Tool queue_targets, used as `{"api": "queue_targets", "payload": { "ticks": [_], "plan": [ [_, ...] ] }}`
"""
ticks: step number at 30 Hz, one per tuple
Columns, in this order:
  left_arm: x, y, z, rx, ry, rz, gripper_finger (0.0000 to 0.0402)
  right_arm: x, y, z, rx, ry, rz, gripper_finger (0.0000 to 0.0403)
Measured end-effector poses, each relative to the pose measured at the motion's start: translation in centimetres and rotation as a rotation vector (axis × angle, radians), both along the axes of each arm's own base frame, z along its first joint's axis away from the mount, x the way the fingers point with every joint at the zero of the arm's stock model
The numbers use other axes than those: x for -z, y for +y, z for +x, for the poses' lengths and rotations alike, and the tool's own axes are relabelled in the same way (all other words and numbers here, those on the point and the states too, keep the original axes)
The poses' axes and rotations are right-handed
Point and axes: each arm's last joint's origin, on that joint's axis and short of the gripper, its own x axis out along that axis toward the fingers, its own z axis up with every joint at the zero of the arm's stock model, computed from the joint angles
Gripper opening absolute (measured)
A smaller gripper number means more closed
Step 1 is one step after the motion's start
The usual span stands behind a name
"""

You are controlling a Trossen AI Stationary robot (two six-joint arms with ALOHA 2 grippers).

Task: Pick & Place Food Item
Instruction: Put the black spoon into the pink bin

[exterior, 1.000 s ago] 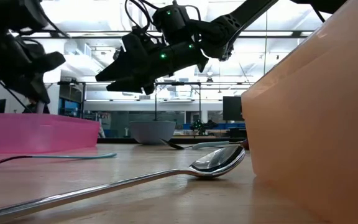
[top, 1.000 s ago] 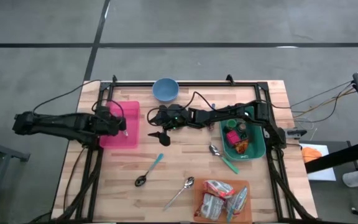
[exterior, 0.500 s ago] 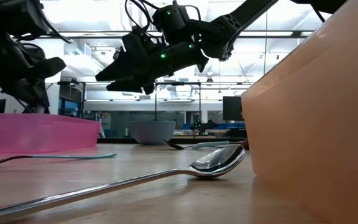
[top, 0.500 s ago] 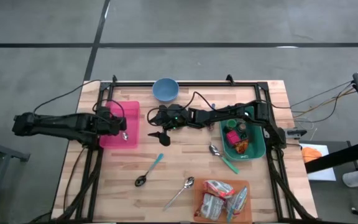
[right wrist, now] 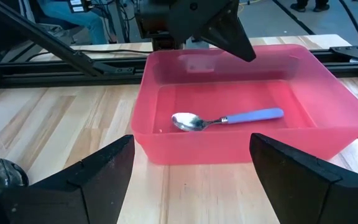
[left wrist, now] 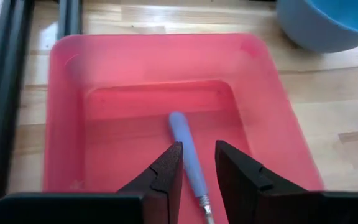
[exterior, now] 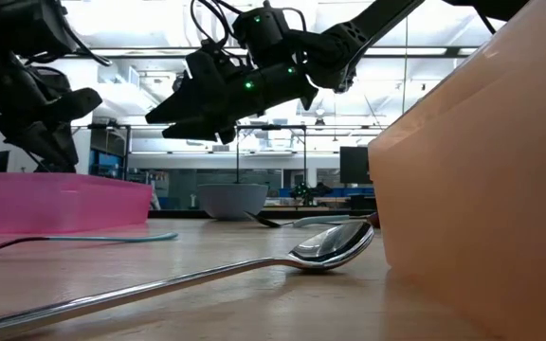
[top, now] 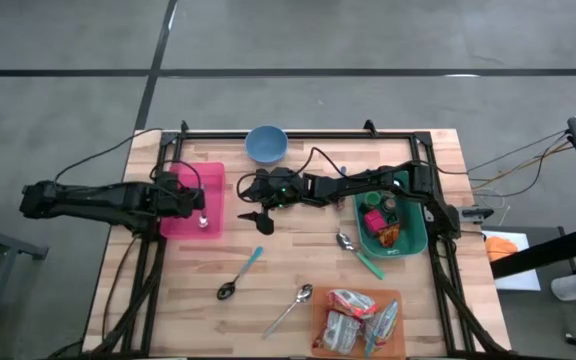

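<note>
A blue-handled spoon (right wrist: 229, 118) lies flat on the floor of the pink bin (top: 183, 170) at the table's left. My left gripper (left wrist: 197, 152) hangs just above the spoon's handle (left wrist: 188, 146), slightly open, its fingers on either side of the handle without touching it. My right gripper (top: 251, 203) hovers wide open over the table's middle, pointing toward the pink bin, with nothing between its fingers. Food packets (top: 353, 318) lie in the orange tray (top: 320, 300) at the near right edge.
A blue bowl (top: 266, 144) stands at the far edge. A green bin (top: 414, 228) with small items sits at the right. A teal-handled spoon (top: 240, 274), a metal spoon (top: 288, 310) and a green-handled spoon (top: 358, 255) lie on the wood between them.
My left gripper has opened a little over the pink bin and let go of the blue-handled spoon, which now lies on the bin's floor. The gripper has kept its place.
</note>
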Motion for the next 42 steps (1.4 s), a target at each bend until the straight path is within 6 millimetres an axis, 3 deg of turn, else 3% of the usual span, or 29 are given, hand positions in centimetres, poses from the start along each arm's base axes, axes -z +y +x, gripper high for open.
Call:
{"api": "queue_targets", "payload": {
  "ticks": [8,21,28,42],
  "plan": [
    [-0.9,0.0,1.9,0.058,-0.182,0.028,0.0097,0.0,0.0,0.0,0.0,0.0,-0.001,0.0316],
    [-3.2,-0.1,3.6,0.476,-0.017,0.312,0.0098,0.0,0.0,0.0,0.003,0.001,0.006,0.0316],
    [-5.3,-0.4,5.0,0.691,-0.066,0.497,0.0098,0.0,0.0,0.0,0.003,0.001,0.006,0.0316],
    [-6.2,-0.8,5.5,0.87,-0.139,0.549,0.0098,0.0,0.0,0.0,0.007,0.002,0.018,0.0316]
  ]
}}
